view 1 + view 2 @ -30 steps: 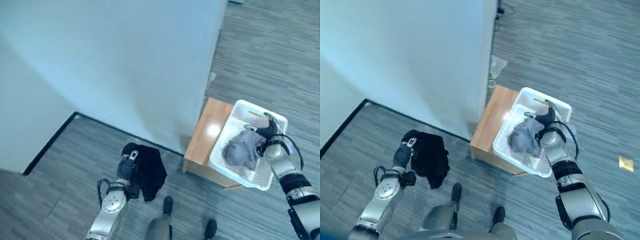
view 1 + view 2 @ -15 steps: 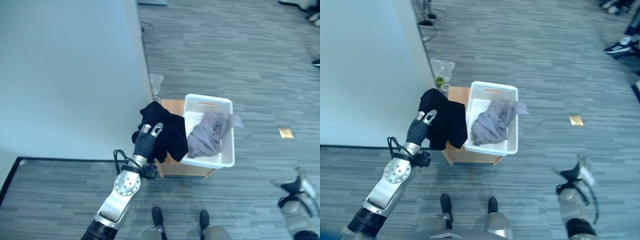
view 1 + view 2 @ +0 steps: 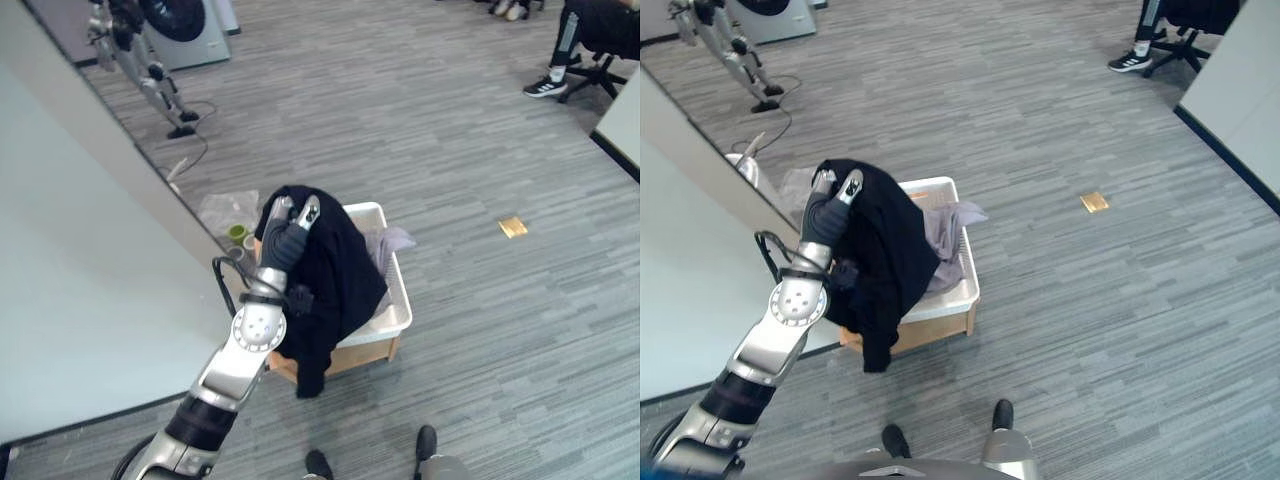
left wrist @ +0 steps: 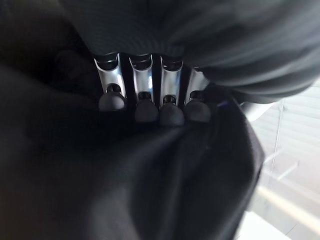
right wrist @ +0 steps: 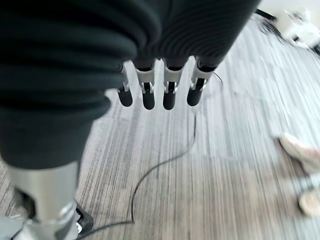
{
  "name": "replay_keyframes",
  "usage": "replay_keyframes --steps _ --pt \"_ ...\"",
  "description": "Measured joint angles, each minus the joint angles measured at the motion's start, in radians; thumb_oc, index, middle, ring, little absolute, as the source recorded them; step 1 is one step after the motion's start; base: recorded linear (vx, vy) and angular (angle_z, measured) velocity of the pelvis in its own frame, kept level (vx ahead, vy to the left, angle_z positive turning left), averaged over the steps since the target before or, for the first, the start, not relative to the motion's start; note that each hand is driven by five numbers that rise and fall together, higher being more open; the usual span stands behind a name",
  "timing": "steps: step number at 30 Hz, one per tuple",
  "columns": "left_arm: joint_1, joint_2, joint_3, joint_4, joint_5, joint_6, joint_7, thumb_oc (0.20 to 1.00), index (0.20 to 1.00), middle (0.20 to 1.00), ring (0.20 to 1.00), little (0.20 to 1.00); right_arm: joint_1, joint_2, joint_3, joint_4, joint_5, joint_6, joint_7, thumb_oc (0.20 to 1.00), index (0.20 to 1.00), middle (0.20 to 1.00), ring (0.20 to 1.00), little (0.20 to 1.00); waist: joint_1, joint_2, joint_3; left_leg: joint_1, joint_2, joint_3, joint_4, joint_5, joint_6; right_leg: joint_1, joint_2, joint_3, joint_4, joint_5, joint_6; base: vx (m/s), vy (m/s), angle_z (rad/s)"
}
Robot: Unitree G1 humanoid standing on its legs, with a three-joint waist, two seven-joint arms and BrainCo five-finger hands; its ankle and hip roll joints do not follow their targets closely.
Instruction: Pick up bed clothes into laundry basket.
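Note:
My left hand [image 3: 284, 232] is raised over the white laundry basket [image 3: 401, 312], shut on a black garment [image 3: 335, 275]. The garment drapes over the hand and the basket's near-left side and hangs down past the wooden stool [image 3: 362, 357] that the basket stands on. In the left wrist view my fingers [image 4: 141, 95] curl into the black cloth [image 4: 165, 185]. A grey garment [image 3: 951, 228] lies in the basket, spilling over its right rim. My right hand [image 5: 156, 90] hangs over bare floor with straight fingers, holding nothing.
A pale wall [image 3: 70, 270] runs along the left, close to the stool. A clear bag with a green cup [image 3: 233, 214] lies at its foot. A washing machine [image 3: 185, 20] and a metal stand [image 3: 150, 85] are far left. A seated person [image 3: 585, 40] is far right.
The camera has swung round. My left hand has carried the black garment from beside the basket to over it. My right hand left the grey garment in the basket and dropped low.

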Motion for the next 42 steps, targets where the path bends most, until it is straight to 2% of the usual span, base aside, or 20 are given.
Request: replay_keyframes --steps 2,3,5,6,7,9,10,11,12,13,14,15,16,19,21,24,32,38,41,42 --pt "-0.05 0.018 -0.006 0.074 0.029 0.007 0.029 0.2 0.2 0.2 0.2 0.2 -0.021 0.005 0.005 0.0 0.02 -0.006 0.0 1.0 1.0 1.0 1.0 1.0 0.006 -0.022 0.0 -0.03 0.01 -0.035 0.115 -0.001 -0.002 0.0 -0.004 0.028 0.006 -0.006 -0.021 -0.08 -0.135 -0.55" --pt "-0.135 0.052 -0.008 0.184 0.033 0.031 0.07 0.2 0.2 0.2 0.2 0.2 -0.054 -0.013 0.028 -0.009 0.028 -0.011 -0.004 1.0 1.0 1.0 1.0 1.0 0.035 -0.039 0.0 -0.109 0.048 -0.113 0.315 -0.006 -0.009 0.007 -0.012 0.049 0.005 0.0 -0.052 0.02 -0.033 -0.76" --pt "-0.155 0.058 -0.008 0.198 0.036 0.034 0.098 0.2 0.2 0.2 0.2 0.2 -0.086 -0.045 0.058 -0.02 0.029 -0.013 -0.008 1.0 1.0 1.0 1.0 1.0 0.032 -0.038 0.003 -0.135 0.04 -0.206 0.343 -0.037 -0.055 0.017 -0.003 0.077 0.006 -0.001 -0.068 0.09 0.047 -0.46" --pt "-0.172 0.066 -0.018 0.201 0.046 0.033 0.114 0.2 0.2 0.2 0.2 0.2 -0.112 -0.062 0.079 -0.019 0.031 -0.011 -0.009 1.0 1.0 1.0 1.0 1.0 0.04 -0.039 0.004 -0.136 -0.021 -0.306 0.301 -0.055 -0.074 0.015 -0.007 0.107 0.006 -0.003 -0.073 0.16 0.094 -0.78" --pt "-0.201 0.076 -0.022 0.216 0.066 0.033 0.127 0.2 0.2 0.2 0.2 0.2 -0.147 -0.093 0.088 -0.024 0.032 -0.011 -0.009 1.0 1.0 1.0 1.0 1.0 0.074 -0.039 0.005 -0.112 -0.125 -0.418 0.138 -0.053 -0.065 -0.001 -0.013 0.17 0.005 -0.003 -0.069 0.13 0.065 -1.08" --pt "-0.226 0.081 -0.022 0.24 0.074 0.033 0.144 0.2 0.2 0.2 0.2 0.2 -0.192 -0.114 0.09 -0.041 0.031 -0.024 -0.01 1.0 1.0 1.0 1.0 1.0 0.086 -0.031 0.005 -0.122 -0.192 -0.5 0.009 -0.021 -0.022 -0.01 -0.003 0.217 0.003 -0.009 -0.052 0.08 0.005 -0.97" --pt "-0.227 0.081 -0.023 0.253 0.088 0.034 0.151 0.2 0.2 0.2 0.2 0.2 -0.199 -0.119 0.085 -0.048 0.031 -0.026 -0.008 1.0 1.0 1.0 1.0 1.0 0.106 -0.028 0.006 -0.122 -0.215 -0.571 -0.038 -0.005 -0.006 -0.011 0.011 0.246 -0.001 -0.01 -0.059 0.11 -0.002 -0.82" --pt "-0.223 0.081 -0.025 0.253 0.099 0.043 0.151 0.2 0.2 0.2 0.2 0.2 -0.197 -0.124 0.086 -0.049 0.027 -0.036 -0.009 1.0 1.0 1.0 1.0 1.0 0.11 -0.024 0.007 -0.133 -0.201 -0.552 -0.033 0.016 0.022 -0.004 0.025 0.244 -0.001 -0.008 -0.062 0.09 0.007 -0.69" --pt "-0.225 0.08 -0.041 0.246 0.112 0.055 0.151 0.2 0.2 0.2 0.2 0.2 -0.179 -0.123 0.086 -0.047 0.027 -0.034 -0.009 1.0 1.0 1.0 1.0 1.0 0.104 -0.011 0.005 -0.136 -0.165 -0.531 -0.034 0.029 0.04 0.013 0.051 0.238 -0.002 -0.015 -0.059 0.16 0.043 -0.21" --pt "-0.224 0.078 -0.058 0.235 0.12 0.056 0.151 0.2 0.2 0.2 0.2 0.2 -0.155 -0.119 0.085 -0.048 0.027 -0.033 -0.009 1.0 1.0 1.0 1.0 1.0 0.102 0.004 0.002 -0.134 -0.133 -0.504 -0.033 0.03 0.043 0.026 0.072 0.23 -0.001 -0.025 -0.06 0.15 0.043 0.06" --pt "-0.223 0.077 -0.07 0.227 0.146 0.056 0.151 0.2 0.2 0.2 0.2 0.2 -0.14 -0.104 0.082 -0.047 0.027 -0.029 -0.008 1.0 1.0 1.0 1.0 1.0 0.103 0.001 0.003 -0.128 -0.129 -0.477 -0.036 0.052 0.061 0.039 0.07 0.227 -0.001 -0.034 -0.056 0.17 0.05 0.09" --pt "-0.226 0.081 -0.083 0.215 0.179 0.067 0.149 0.2 0.2 0.2 0.2 0.2 -0.092 -0.069 0.079 -0.037 0.03 -0.03 -0.006 1.0 1.0 1.0 1.0 1.0 0.107 -0.024 0.007 -0.127 -0.139 -0.456 -0.039 0.05 0.062 0.044 0.048 0.192 -0.001 -0.042 -0.052 0.08 0.028 0.11" --pt "-0.226 0.084 -0.085 0.218 0.186 0.077 0.147 0.2 0.2 0.2 0.2 0.2 -0.082 -0.053 0.079 -0.026 0.035 -0.03 -0.002 1.0 1.0 1.0 1.0 1.0 0.106 -0.032 0.006 -0.128 -0.145 -0.456 -0.039 0.052 0.065 0.046 0.039 0.179 -0.001 -0.04 -0.047 0.04 0.013 0.11" --pt "-0.227 0.125 -0.085 0.221 0.192 0.112 0.144 0.2 0.2 0.2 0.2 0.2 -0.075 -0.039 0.079 -0.01 0.04 -0.03 0.005 1.0 1.0 1.0 1.0 1.0 0.086 -0.036 0.006 -0.126 -0.175 -0.458 -0.039 0.055 0.083 0.055 0.009 0.168 -0.001 -0.043 -0.018 0.06 0.034 0.12" --pt "-0.242 0.13 -0.086 0.259 0.228 0.123 0.141 0.2 0.2 0.2 0.2 0.2 -0.092 -0.038 0.082 -0.013 0.06 -0.031 0.007 1.0 1.0 1.0 1.0 1.0 0.082 -0.037 0.006 -0.119 -0.181 -0.455 -0.038 0.058 0.091 0.061 0.003 0.157 -0.001 -0.043 -0.014 0.06 0.044 0.04" --pt "-0.3 0.131 -0.108 0.386 0.27 0.155 0.139 0.2 0.2 0.2 0.2 0.2 -0.141 -0.039 0.089 -0.03 0.076 -0.044 0.007 1.0 1.0 1.0 1.0 1.0 0.082 -0.037 0.006 -0.114 -0.179 -0.451 -0.034 0.054 0.093 0.062 0.005 0.156 -0.001 -0.043 -0.014 0.03 0.041 -0.05" --pt "-0.35 0.146 -0.17 0.494 0.431 0.223 0.137 0.2 0.2 0.2 0.2 0.2 -0.174 -0.041 0.1 -0.047 0.078 -0.051 0.008 1.0 1.0 1.0 1.0 1.0 0.081 -0.046 0.003 -0.125 -0.171 -0.456 -0.039 0.046 0.081 0.054 0.014 0.143 -0.001 -0.05 -0.015 0.02 0.036 0.02" --pt "-0.384 0.164 -0.285 0.548 0.618 0.255 0.101 0.2 0.2 0.2 0.2 0.2 -0.163 -0.041 0.121 -0.023 0.078 -0.05 0.021 1.0 1.0 1.0 1.0 1.0 0.082 -0.071 -0.013 -0.147 -0.173 -0.46 -0.039 0.047 0.083 0.035 0.011 0.133 -0.001 -0.053 -0.014 0.0 0.043 0.04" --pt "-0.383 0.133 -0.307 0.625 0.662 0.271 0.091 0.2 0.2 0.2 0.2 0.2 -0.163 -0.041 0.126 -0.022 0.078 -0.053 0.029 1.0 1.0 1.0 1.0 1.0 0.082 -0.079 -0.016 -0.149 -0.176 -0.46 -0.038 0.051 0.088 0.033 0.009 0.132 -0.001 -0.051 -0.014 0.0 0.009 -0.01" --pt "-0.381 0.109 -0.331 0.721 0.699 0.275 0.086 0.2 0.2 0.2 0.2 0.2 -0.165 -0.043 0.126 -0.022 0.077 -0.059 0.029 1.0 1.0 1.0 1.0 1.0 0.081 -0.082 -0.016 -0.15 -0.177 -0.457 -0.038 0.051 0.088 0.028 0.007 0.132 0.001 -0.051 -0.014 -0.01 0.043 -0.06"
